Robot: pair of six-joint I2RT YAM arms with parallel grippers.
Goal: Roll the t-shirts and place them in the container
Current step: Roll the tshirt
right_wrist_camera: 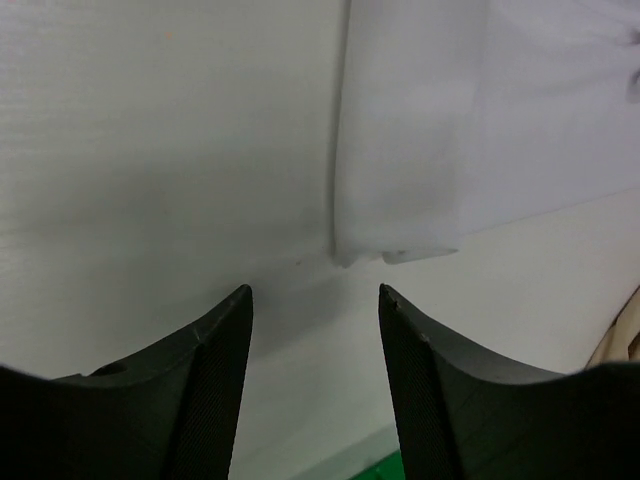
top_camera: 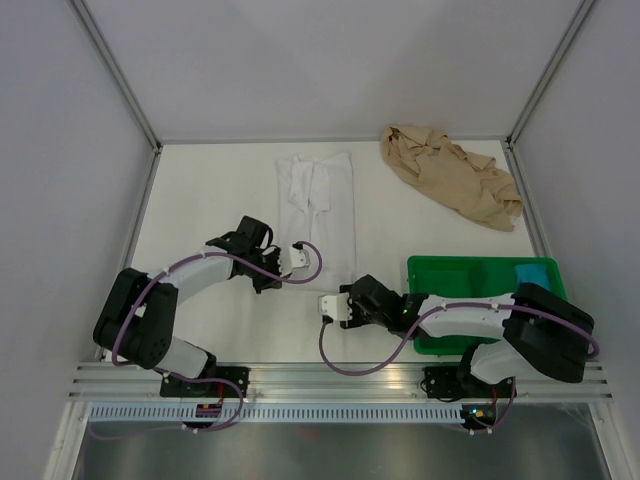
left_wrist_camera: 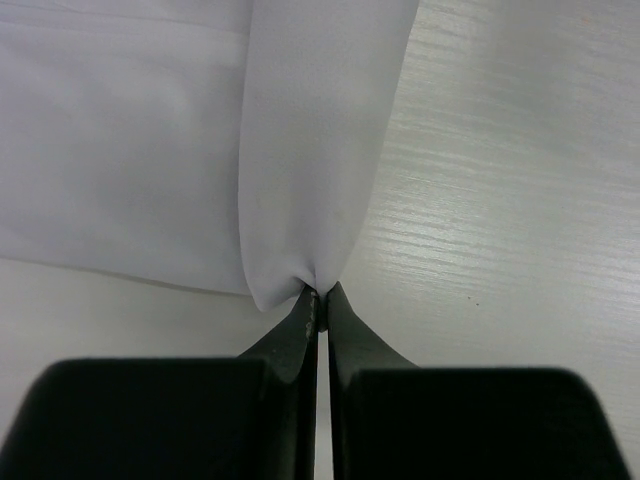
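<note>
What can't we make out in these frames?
- Left wrist: white t-shirt hem inside the left end effector, hidden by the closed jaws.
- Top external: green tray near side, covered by the right arm; blue item inside too small to identify.
- Right wrist: tan t-shirt cut off at right edge.

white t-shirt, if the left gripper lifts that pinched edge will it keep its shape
Probably not: the white t-shirt gathers into a soft fold at the shut left gripper, so it looks thin and floppy. Likely light, and apt to slide on the smooth table.
</note>
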